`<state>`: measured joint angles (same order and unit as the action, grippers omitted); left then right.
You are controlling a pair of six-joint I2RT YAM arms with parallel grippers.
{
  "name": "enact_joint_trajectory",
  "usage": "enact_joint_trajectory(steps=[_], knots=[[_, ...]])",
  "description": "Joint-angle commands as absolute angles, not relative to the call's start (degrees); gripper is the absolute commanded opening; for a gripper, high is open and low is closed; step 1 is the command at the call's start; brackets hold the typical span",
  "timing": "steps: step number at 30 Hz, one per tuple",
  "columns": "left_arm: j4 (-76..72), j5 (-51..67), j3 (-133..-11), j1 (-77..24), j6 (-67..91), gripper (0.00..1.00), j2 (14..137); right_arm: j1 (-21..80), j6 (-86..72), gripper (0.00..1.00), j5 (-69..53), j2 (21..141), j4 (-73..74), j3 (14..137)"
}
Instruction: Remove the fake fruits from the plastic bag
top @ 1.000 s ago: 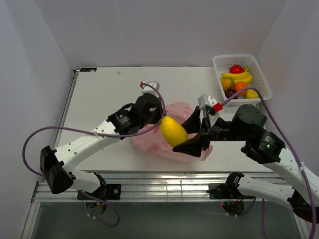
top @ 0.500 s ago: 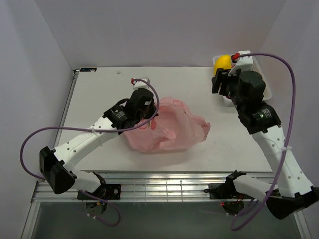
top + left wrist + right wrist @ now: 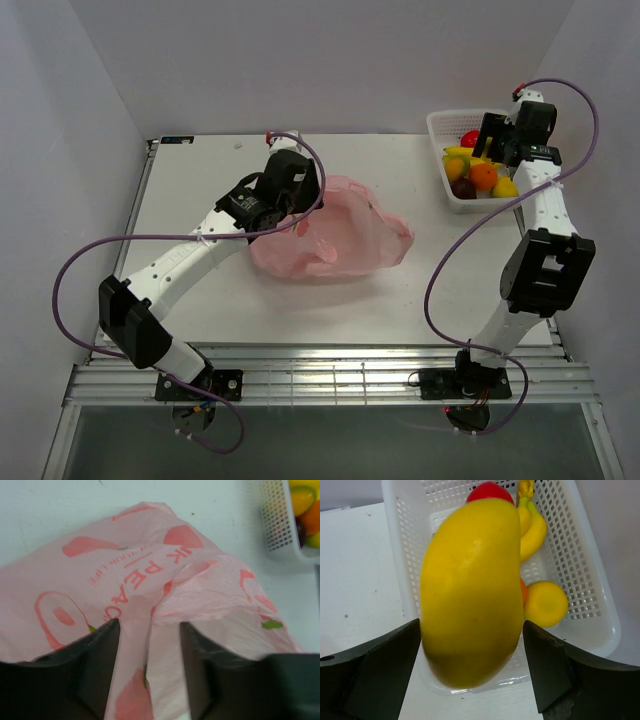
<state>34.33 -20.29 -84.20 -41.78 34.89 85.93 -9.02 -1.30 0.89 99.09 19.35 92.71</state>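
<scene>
The pink plastic bag [image 3: 350, 245] lies crumpled in the middle of the table. My left gripper [image 3: 298, 212] hovers over its left end, open. In the left wrist view a loose fold of the plastic bag [image 3: 125, 570] runs between the spread fingers of that gripper [image 3: 150, 625], unpinched. My right gripper [image 3: 487, 135] reaches over the white basket [image 3: 470, 205]. Its jaws [image 3: 471, 625] stand wide around a large yellow fake fruit [image 3: 470, 590], the fingertips only just at its sides. I cannot see into the bag.
The white lattice basket [image 3: 405, 555] at the back right holds a red fruit [image 3: 489, 491], a banana bunch [image 3: 532, 525], a round yellow fruit [image 3: 545, 602] and an orange one [image 3: 483, 176]. White walls close in the table at the back and both sides.
My right arm lifted the yellow fruit from the bag and swung it over the basket, then widened its jaws. My left gripper let go of the bag and opened.
</scene>
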Motion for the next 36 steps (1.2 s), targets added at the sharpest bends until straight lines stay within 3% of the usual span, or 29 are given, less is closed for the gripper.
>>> enact_joint_trajectory(steps=[1, 2, 3, 4, 12, 20, 27, 36], knots=[[33.66, -15.15, -87.45, -41.49, 30.86, 0.71, 84.38, -10.37, -2.45, 0.9, -1.32, 102.46, 18.53, 98.78], [33.4, -13.81, -87.45, -41.57, 29.81, 0.8, 83.77, -10.37, -2.63, 0.9, -1.41, 102.74, 19.5, 100.18], [32.53, -13.1, -86.84, -41.57, 29.62, 0.96, 82.98, -10.37, -2.72, 0.9, -1.06, 102.74, 20.38, 100.37], [32.08, -12.4, -86.57, -41.57, 29.1, 0.98, 81.23, -10.37, -2.99, 0.9, -0.36, 101.79, 20.39, 100.2], [32.6, -7.74, -84.91, -41.49, 29.61, 0.98, 70.5, -10.37, -6.48, 0.9, 3.95, 91.68, 29.34, 95.99], [45.25, -23.01, -74.72, -41.57, 39.01, 0.98, 53.36, -10.37, -9.58, 0.9, 0.62, 68.76, 30.06, 73.41], [54.31, -22.59, -66.46, -41.49, 46.31, 0.98, 41.23, -10.37, -10.46, 0.9, -2.63, 49.33, 29.79, 59.25], [57.66, -22.5, -63.37, -41.48, 48.87, 0.98, 35.33, -10.37, -11.16, 0.9, -7.82, 44.83, 30.59, 56.16]])
